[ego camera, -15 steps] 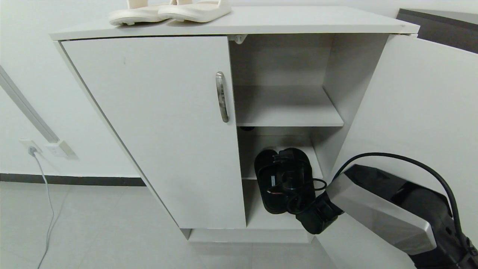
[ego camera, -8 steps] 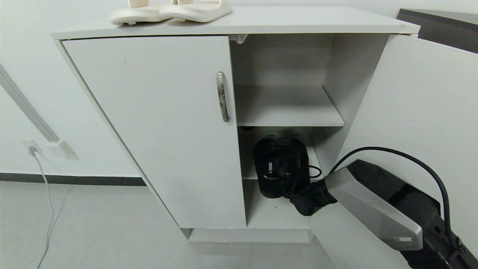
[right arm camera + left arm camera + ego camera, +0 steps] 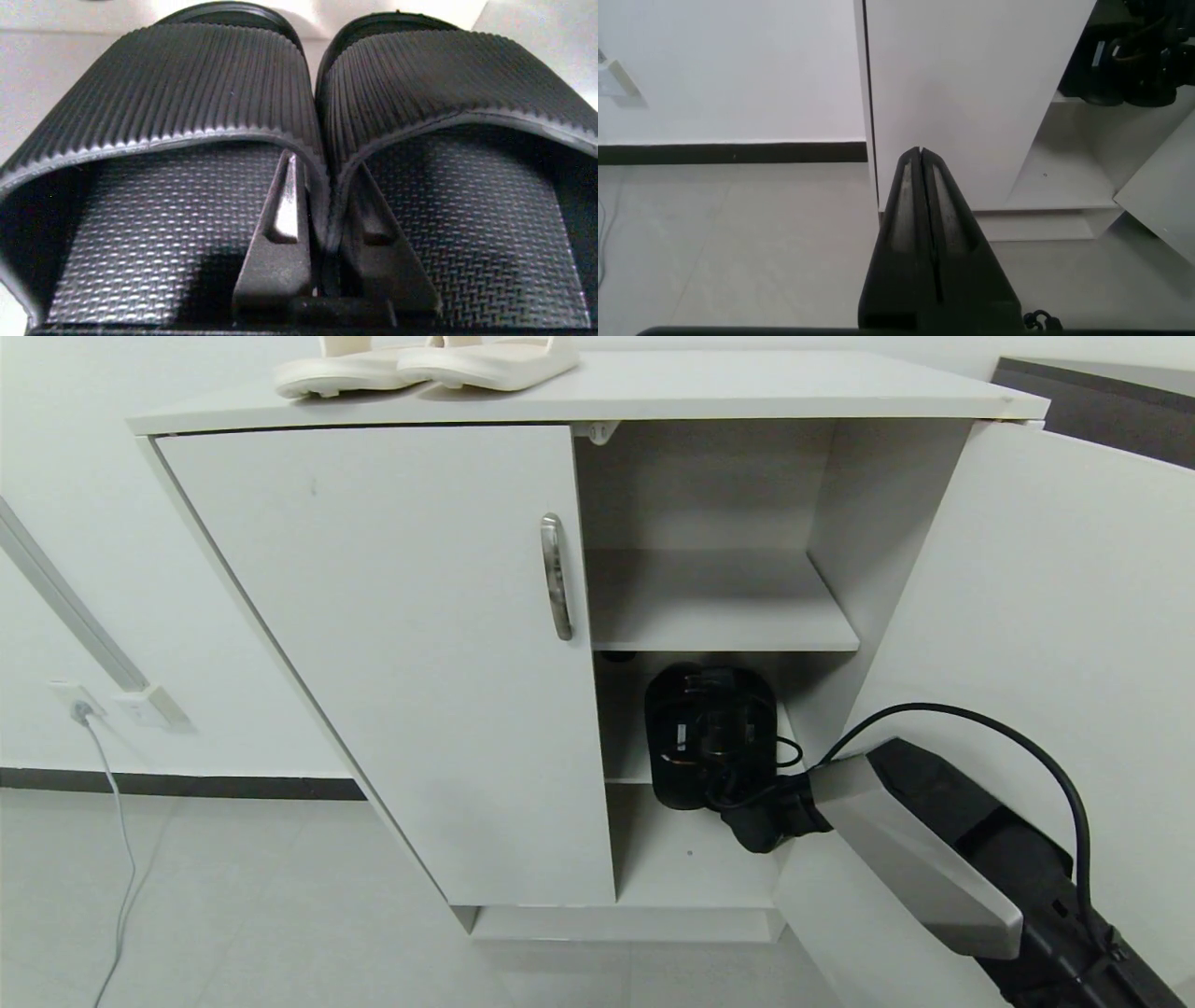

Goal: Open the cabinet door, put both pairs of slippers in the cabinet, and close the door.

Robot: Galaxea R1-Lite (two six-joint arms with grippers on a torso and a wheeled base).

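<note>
In the head view, my right gripper [image 3: 742, 795] holds the black slippers [image 3: 709, 733] in the open side of the cabinet [image 3: 794, 387]. The pair hangs at the middle shelf [image 3: 624, 767], toes in and heels poking out past the front edge. I cannot tell if the soles touch the shelf yet. The open door [image 3: 1027, 616] stands close by my right arm, and the shut door [image 3: 392, 644] is just beside the slippers on the other side. The cream slippers [image 3: 429, 369] sit on top of the cabinet and wait for their turn.

In the left wrist view, my left gripper [image 3: 920, 166] is pressed closed with nothing in it and hangs low in front of the shut door [image 3: 971, 75]. The black slippers [image 3: 1116, 70] are far off in the corner.

In the right wrist view, my right gripper [image 3: 322, 238] pinches the two inner sides of the black slippers [image 3: 187, 121] together, so both shoes come along as one.

I think the job now is to set this pair down well. I should push it straight in, deeper, until the heels are over the shelf too. I should hold it flat, so no toe dips or catches. Then I should go down softly until the soles rest, and only then let go. If I let go too early, a shoe could tip off the front. When I pull back, I should go straight out, so I do not bump either door.
</note>
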